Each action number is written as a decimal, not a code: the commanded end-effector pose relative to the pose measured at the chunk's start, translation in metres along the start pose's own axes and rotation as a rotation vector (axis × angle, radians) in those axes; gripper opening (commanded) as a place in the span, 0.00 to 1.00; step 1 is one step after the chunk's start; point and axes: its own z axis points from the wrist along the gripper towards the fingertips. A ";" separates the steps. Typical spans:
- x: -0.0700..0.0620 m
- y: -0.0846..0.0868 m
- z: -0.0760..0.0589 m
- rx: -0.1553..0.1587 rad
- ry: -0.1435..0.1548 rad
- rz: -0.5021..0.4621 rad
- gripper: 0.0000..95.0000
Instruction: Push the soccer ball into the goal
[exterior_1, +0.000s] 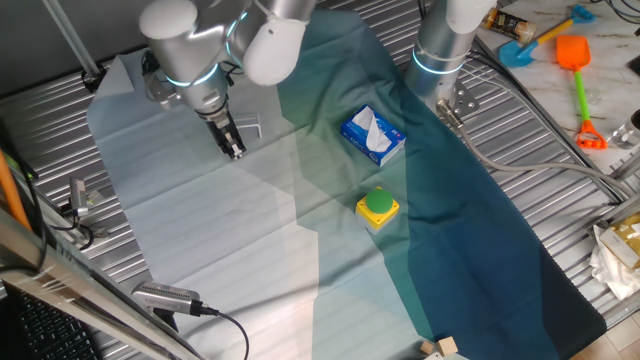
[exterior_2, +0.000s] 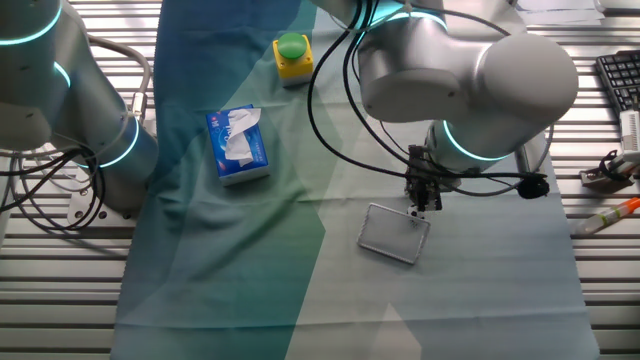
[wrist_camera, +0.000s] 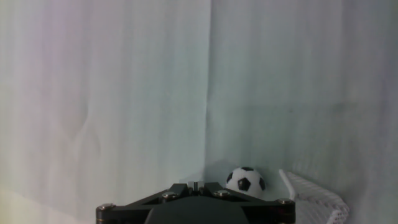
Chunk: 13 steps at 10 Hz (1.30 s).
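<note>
The soccer ball, white with black patches, lies on the pale cloth just right of my fingertips in the hand view. The goal, a pale mesh frame, sits right beside it at the lower right. My gripper is shut and empty, its tips low over the cloth and just left of the ball. In one fixed view the gripper points down beside the goal. In the other fixed view the gripper hangs at the far edge of the goal. I cannot make out the ball in either fixed view.
A blue-white tissue box and a green button on a yellow box stand on the darker cloth to the right. A second arm's base stands at the back. Toys lie at the far right.
</note>
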 end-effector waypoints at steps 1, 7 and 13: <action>-0.001 0.000 0.002 0.004 0.002 -0.002 0.00; -0.002 0.000 0.002 0.052 0.057 -0.007 0.00; -0.003 -0.004 0.000 0.068 0.056 -0.003 0.00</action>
